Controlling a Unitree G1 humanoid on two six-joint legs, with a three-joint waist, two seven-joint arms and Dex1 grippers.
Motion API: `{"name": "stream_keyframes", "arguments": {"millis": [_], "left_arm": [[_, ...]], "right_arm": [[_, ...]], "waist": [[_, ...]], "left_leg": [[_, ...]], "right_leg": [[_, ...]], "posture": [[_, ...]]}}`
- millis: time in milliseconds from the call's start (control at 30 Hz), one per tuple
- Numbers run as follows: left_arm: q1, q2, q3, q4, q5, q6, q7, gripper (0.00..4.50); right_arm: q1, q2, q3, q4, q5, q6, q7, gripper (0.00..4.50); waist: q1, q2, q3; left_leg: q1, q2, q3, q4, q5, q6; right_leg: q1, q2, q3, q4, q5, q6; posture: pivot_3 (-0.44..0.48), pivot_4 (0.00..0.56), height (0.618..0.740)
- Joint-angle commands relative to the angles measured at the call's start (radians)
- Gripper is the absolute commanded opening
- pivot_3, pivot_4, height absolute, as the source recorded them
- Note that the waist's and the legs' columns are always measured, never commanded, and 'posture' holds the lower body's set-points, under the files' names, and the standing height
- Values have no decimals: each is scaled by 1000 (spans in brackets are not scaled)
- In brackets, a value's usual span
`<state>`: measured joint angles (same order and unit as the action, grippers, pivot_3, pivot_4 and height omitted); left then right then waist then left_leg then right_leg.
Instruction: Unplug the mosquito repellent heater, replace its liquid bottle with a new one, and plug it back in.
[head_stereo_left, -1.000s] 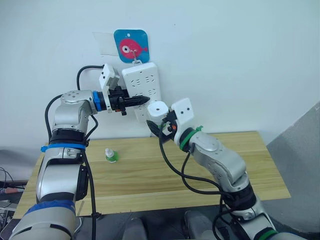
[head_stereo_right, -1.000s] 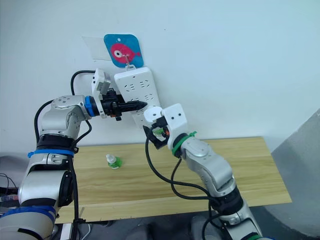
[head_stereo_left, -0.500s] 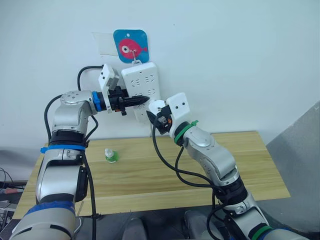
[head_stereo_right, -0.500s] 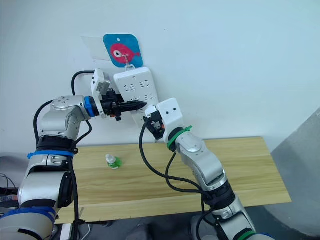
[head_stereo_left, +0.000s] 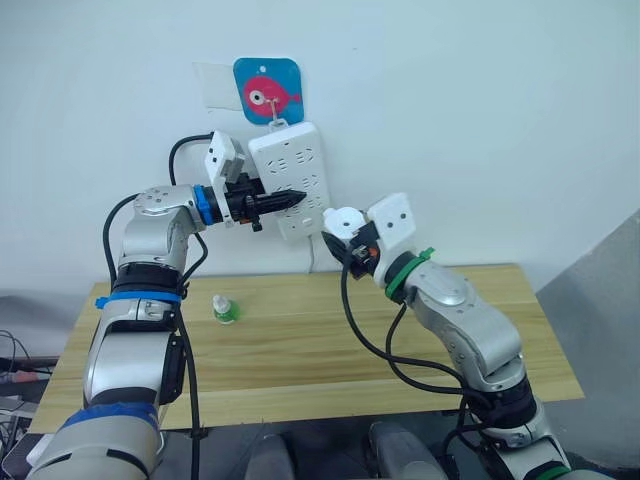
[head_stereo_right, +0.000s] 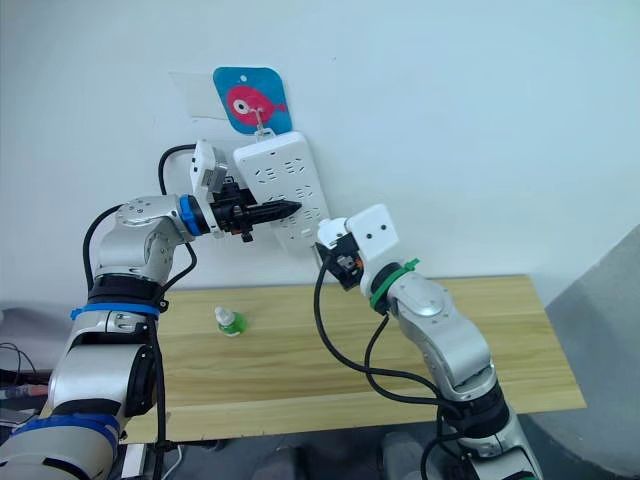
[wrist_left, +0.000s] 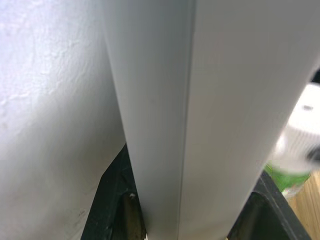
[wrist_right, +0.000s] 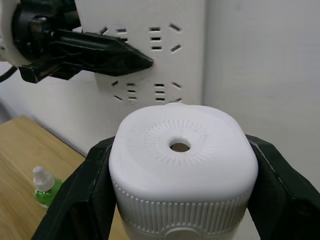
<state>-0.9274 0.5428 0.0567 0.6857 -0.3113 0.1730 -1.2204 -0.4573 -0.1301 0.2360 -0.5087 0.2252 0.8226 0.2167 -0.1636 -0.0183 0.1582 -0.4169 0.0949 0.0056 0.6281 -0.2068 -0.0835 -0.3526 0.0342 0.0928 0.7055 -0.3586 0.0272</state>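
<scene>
Against the wall: a white power strip (head_stereo_left: 290, 180) hangs beneath a fish hook plaque (head_stereo_left: 267, 90).
Left gripper (head_stereo_left: 285, 200): jaws are closed around the power strip's edge, steadying it, as best judged from the wrist view.
Right gripper (wrist_right: 182, 175): jaws are clamped on the mosquito repellent heater (wrist_right: 181, 162), held just beside the strip, unplugged.
Tabletop (head_stereo_left: 300, 340): a small green bottle (head_stereo_left: 222, 310) stands upright, liquid inside.
Risk: prongs may miss the slots if the hanging strip swings.
</scene>
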Motion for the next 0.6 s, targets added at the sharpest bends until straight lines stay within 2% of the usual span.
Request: {"name": "stream_keyframes", "arguments": {"millis": [33,100,233,333,400,500,600], "left_arm": [[14,16,20,36,36,-19,83,1348],[19,19,24,30,23,-6,67,2061],[62,34,37,-12,-6,20,32,3129],[145,57,42,-52,0,11,33,4030],[222,65,49,-101,2,9,54,4479],[348,68,63,-208,-14,26,87,4479],[533,51,85,-423,-59,83,142,4479]], "right_arm": [[12,0,-44,-86,47,4,23,3018],[35,-6,-69,-97,70,2,34,3018],[77,2,-163,-90,146,-20,62,3018],[110,27,-247,-51,217,-65,87,3018],[125,47,-302,-20,275,-80,103,3018],[137,60,-352,25,336,-100,127,3018],[151,65,-406,100,384,-135,151,3018]], "waist": [[-5,-1,-1],[-9,-1,-1],[-17,-1,-1],[-28,-1,-1],[-35,-1,-1],[-41,-1,-1],[-44,-1,-1]], "left_leg": [[1,0,0,0,1,0],[1,-1,0,1,2,-1],[0,-1,0,1,2,-1],[0,0,0,1,2,-1],[-1,0,0,0,2,-1],[-2,1,0,-1,2,-1],[-3,1,1,-4,2,-2]], "right_leg": [[0,0,0,2,0,1],[0,0,1,4,0,2],[-2,0,1,6,0,2],[-2,0,1,5,0,1],[-2,1,1,5,0,1],[-6,1,3,5,1,-2],[-7,1,4,3,0,-3]], "posture": [[-218,130,740],[-217,126,740],[-212,127,740],[-209,122,740],[-204,120,740],[-207,111,740],[-194,103,740]]}}
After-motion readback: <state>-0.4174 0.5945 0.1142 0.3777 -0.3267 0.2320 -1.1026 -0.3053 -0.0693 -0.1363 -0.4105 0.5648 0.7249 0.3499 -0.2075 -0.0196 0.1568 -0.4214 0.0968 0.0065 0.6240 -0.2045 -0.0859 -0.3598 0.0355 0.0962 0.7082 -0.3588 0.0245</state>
